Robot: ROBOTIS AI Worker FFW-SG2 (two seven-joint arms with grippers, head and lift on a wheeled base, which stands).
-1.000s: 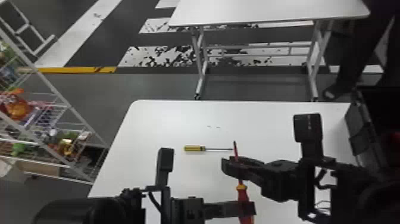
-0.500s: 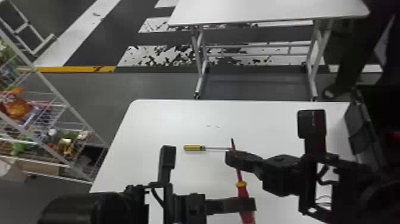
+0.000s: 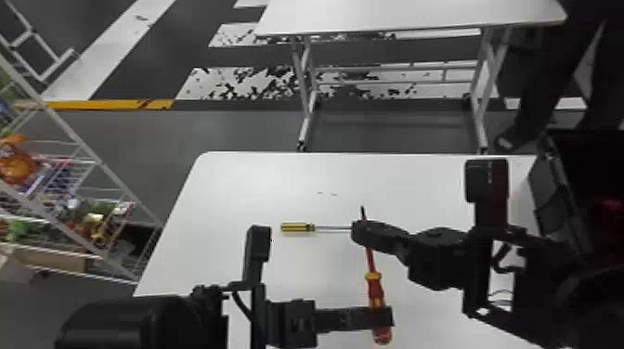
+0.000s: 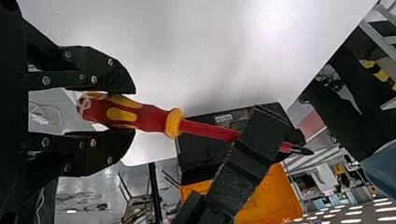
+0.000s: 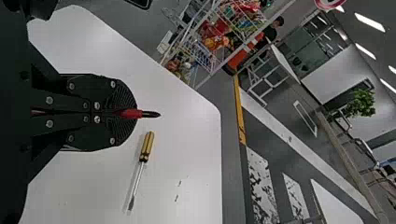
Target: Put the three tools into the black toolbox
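Note:
In the head view, the red screwdriver (image 3: 375, 290) is above the white table, its handle in my left gripper (image 3: 381, 316). Near its tip, my right gripper (image 3: 364, 232) is shut on the shaft. The left wrist view has the left gripper (image 4: 133, 112) shut around the red-and-yellow handle (image 4: 149, 117). From the right gripper (image 5: 133, 113) in its wrist view, a short red-and-black tip (image 5: 149, 114) sticks out. A yellow screwdriver (image 3: 297, 228) lies on the table, its shaft's end hidden behind the right gripper. The black toolbox (image 3: 559, 195) stands at the right.
The white table (image 3: 260, 181) spans the area beneath both arms. Left of it stands a wire rack (image 3: 88, 153) with colourful goods; a second white table (image 3: 394, 16) is farther ahead. Orange containers (image 4: 273, 198) show beyond the black toolbox (image 4: 198, 151) in the left wrist view.
The right gripper, with its fingers apart a second ago, has shut on the red shaft. Left gripper and red screwdriver have shifted slightly forward. The yellow screwdriver has stayed put.

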